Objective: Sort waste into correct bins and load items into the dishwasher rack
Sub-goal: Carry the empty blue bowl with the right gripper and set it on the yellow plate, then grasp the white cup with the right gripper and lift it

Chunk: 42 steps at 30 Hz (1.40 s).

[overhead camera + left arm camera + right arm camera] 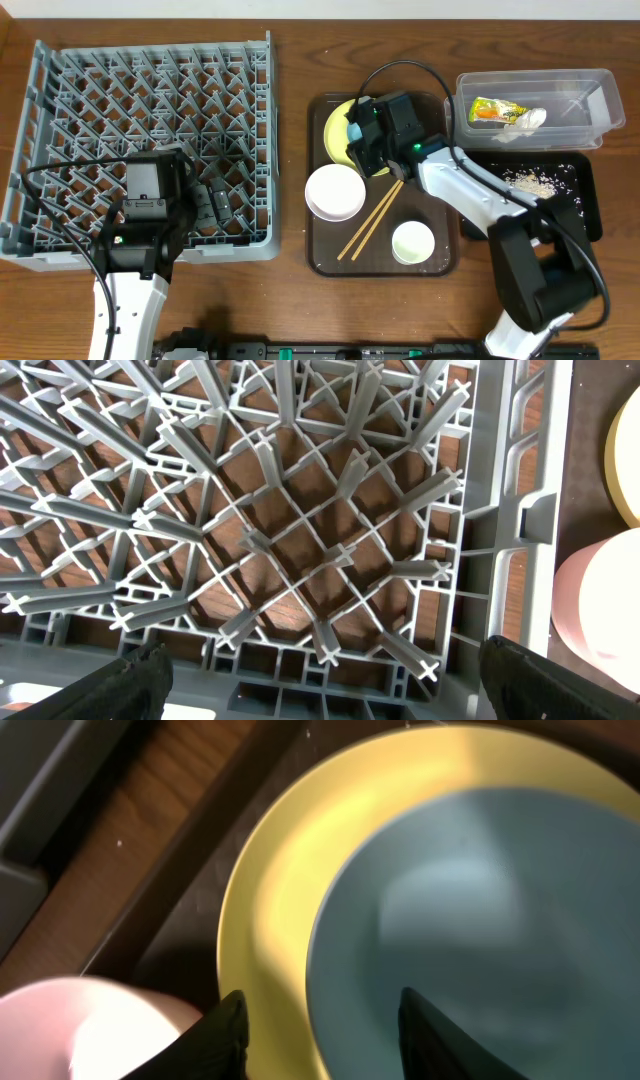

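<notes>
Directly beneath the right gripper sits the light blue bowl, nested on the yellow plate at the upper end of the brown serving tray. In the right wrist view its two dark fingers stand apart and hold nothing. The bowl's left rim runs up between them, with one finger over the plate's bare yellow band and the other over the bowl's inside. Whether they touch anything I cannot tell. The bowl is round, so no long axis matters. What counts, as I judge it, is that rim line lying between the fingers, placed for a pinch. The dishwasher rack lies well to the left of the frame, across a strip of wooden table. The left gripper hovers over the rack's lower right corner, fingers wide apart and empty. The right arm is much the nearer to the bowl.
</notes>
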Available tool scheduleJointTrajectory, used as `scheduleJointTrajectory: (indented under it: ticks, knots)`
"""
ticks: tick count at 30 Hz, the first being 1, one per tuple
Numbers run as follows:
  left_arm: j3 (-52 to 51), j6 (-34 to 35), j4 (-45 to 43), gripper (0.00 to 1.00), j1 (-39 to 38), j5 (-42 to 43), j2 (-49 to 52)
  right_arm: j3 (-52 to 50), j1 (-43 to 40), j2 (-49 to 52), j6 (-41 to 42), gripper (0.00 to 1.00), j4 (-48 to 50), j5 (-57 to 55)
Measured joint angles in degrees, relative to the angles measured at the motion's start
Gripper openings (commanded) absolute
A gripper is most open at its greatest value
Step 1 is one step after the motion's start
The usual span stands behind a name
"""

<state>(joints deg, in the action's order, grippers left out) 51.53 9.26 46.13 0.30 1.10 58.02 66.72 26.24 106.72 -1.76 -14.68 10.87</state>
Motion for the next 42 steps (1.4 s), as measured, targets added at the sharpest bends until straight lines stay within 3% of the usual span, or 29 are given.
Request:
scheduleJointTrajectory:
  ticks: [7,11,16,21,36,42]
  knots:
    - [0.00,0.00,-0.02,0.99,0.00,0.00,0.00,0.09,-1.20,-15.76,-0.22,0.49,-13.90,-0.17]
    - [0.00,0.00,-0.04,0.99,0.00,0.00,0.00,1.01,-3.67,-23.89,-0.26,0.42,-26.27,-0.39]
    - [0.00,0.00,-0.04,0.99,0.00,0.00,0.00,1.03,-4.63,-24.30,-0.24,0.35,-39.32,-1.03]
    - [0.00,0.00,-0.04,0.99,0.00,0.00,0.00,0.79,-4.63,-22.40,0.55,0.28,-46.03,-1.64]
    - [0.00,0.00,-0.07,0.99,0.00,0.00,0.00,-9.27,-4.63,-21.90,10.03,0.24,-44.72,-5.20]
    - [0.00,0.00,-0.07,0.99,0.00,0.00,0.00,-12.63,-4.63,-21.79,13.18,0.01,-42.75,-5.40]
